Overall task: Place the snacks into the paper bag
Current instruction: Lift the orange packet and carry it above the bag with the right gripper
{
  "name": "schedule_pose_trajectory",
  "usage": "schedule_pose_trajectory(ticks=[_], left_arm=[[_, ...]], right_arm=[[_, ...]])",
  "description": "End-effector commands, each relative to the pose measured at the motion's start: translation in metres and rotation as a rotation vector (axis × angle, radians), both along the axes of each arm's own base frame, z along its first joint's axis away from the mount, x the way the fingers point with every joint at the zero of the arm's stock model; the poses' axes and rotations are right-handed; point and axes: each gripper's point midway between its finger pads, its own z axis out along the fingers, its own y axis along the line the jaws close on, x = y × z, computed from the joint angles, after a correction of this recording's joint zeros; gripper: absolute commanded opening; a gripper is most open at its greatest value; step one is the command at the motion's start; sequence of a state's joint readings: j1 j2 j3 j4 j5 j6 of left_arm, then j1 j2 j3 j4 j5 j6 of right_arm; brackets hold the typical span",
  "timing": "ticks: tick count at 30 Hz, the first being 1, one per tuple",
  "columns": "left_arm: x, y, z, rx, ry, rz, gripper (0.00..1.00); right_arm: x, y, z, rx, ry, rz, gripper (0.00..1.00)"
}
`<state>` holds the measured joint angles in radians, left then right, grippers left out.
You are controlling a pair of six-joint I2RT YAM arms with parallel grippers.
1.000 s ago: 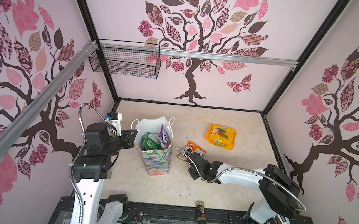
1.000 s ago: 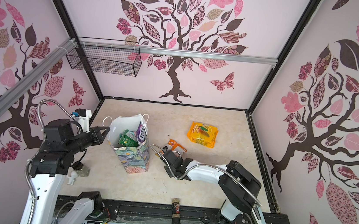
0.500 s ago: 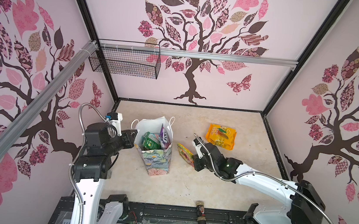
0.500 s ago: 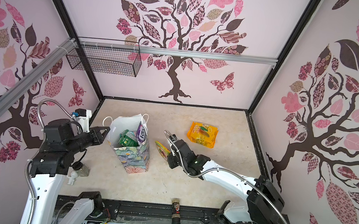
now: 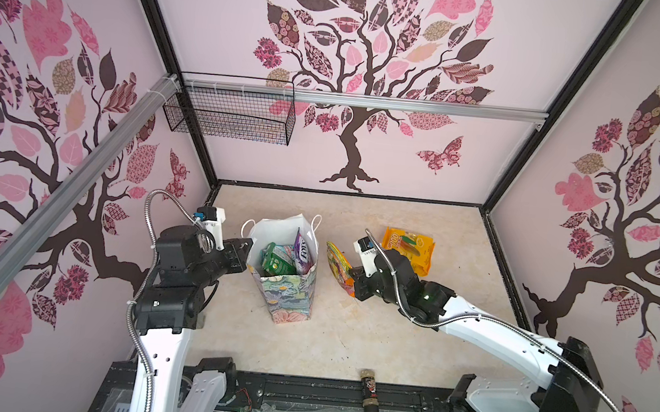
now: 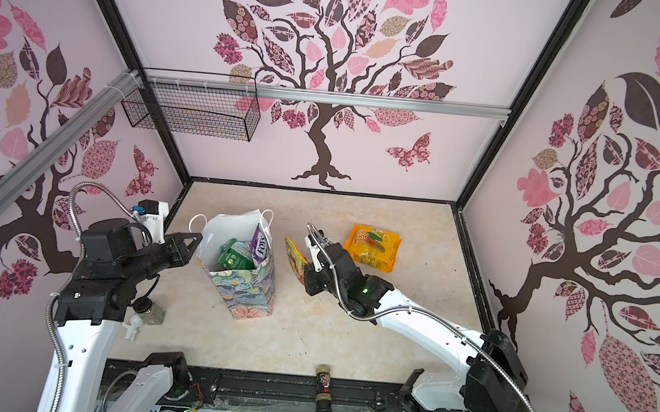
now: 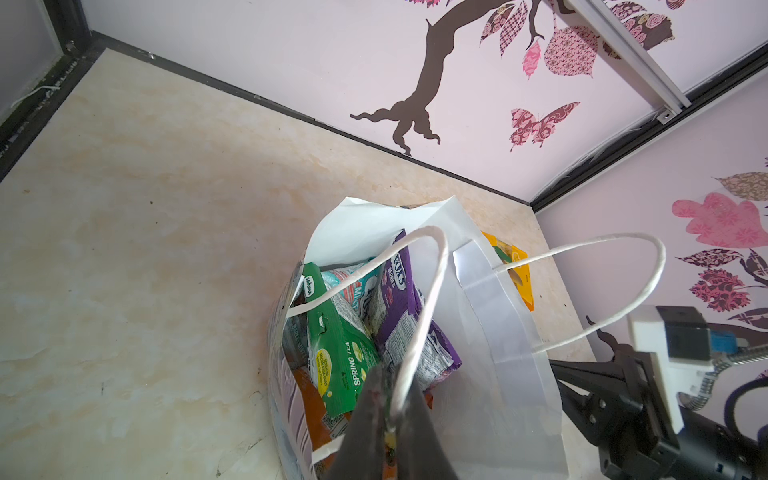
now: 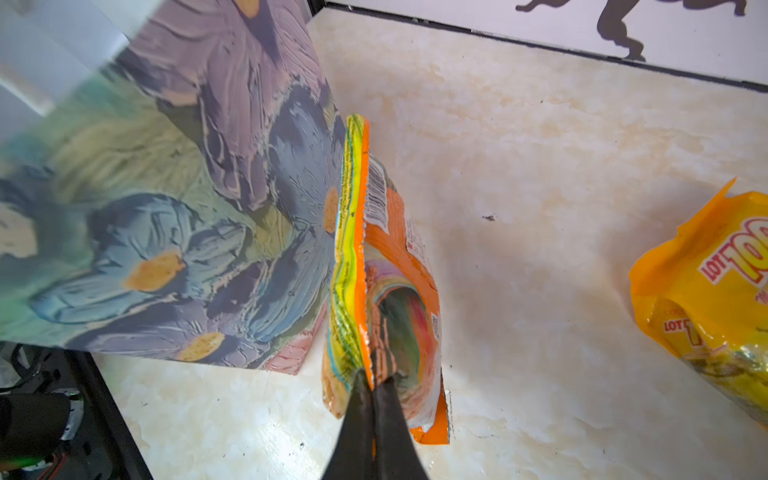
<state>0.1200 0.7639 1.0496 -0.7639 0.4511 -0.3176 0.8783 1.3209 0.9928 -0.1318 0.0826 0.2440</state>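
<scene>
Snacks [image 5: 283, 257] stood inside the paper bag [image 5: 287, 294], whose left rim the left end effector [image 7: 388, 401] pinched tight. Just beside the bag's opposite wall, outside it, the right end effector [image 8: 375, 384] was clamped on an orange packet [image 8: 380, 266], held on edge with its flat face toward the bag. I reckoned the packet had to clear the rim. A yellow packet [image 5: 409, 251] lay on the tabletop [image 5: 390, 330] beyond, and a small bottle [image 5: 369, 391] lay well apart.
</scene>
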Motion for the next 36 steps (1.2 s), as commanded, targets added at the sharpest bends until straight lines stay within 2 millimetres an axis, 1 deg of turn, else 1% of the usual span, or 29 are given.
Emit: schedule_pose_trajectory(ticks=[1, 6, 11, 15, 18, 22, 27, 29, 32, 36], left_arm=[[0.002, -0.001, -0.006, -0.009, 0.003, -0.007, 0.11], [0.001, -0.001, -0.004, -0.008, -0.004, -0.009, 0.11], [0.002, -0.001, -0.004, -0.012, -0.001, -0.007, 0.11], [0.001, -0.002, -0.004, -0.015, -0.002, -0.011, 0.11], [0.001, -0.002, -0.002, -0.015, -0.01, -0.011, 0.11], [0.0, -0.002, -0.001, -0.018, -0.007, -0.012, 0.11], [-0.004, -0.003, 0.005, -0.016, -0.021, -0.013, 0.11], [-0.005, -0.003, 0.008, -0.015, -0.027, -0.014, 0.11], [-0.007, -0.004, 0.009, -0.015, -0.031, -0.016, 0.11], [-0.006, -0.004, 0.009, -0.016, -0.03, -0.017, 0.11]], right_arm=[[0.009, 0.001, 0.068, 0.128, -0.118, -0.03, 0.0], [0.013, -0.001, 0.096, 0.169, -0.157, -0.055, 0.0], [0.016, -0.004, 0.132, 0.225, -0.201, -0.085, 0.0], [0.017, -0.006, 0.164, 0.282, -0.243, -0.107, 0.0], [0.014, -0.006, 0.191, 0.303, -0.302, -0.136, 0.0], [0.008, 0.004, 0.22, 0.33, -0.348, -0.132, 0.0], [0.01, 0.009, 0.246, 0.361, -0.392, -0.141, 0.0], [0.011, 0.014, 0.256, 0.372, -0.405, -0.129, 0.0], [0.011, 0.026, 0.271, 0.37, -0.42, -0.094, 0.0], [0.005, 0.042, 0.289, 0.37, -0.445, -0.049, 0.0]])
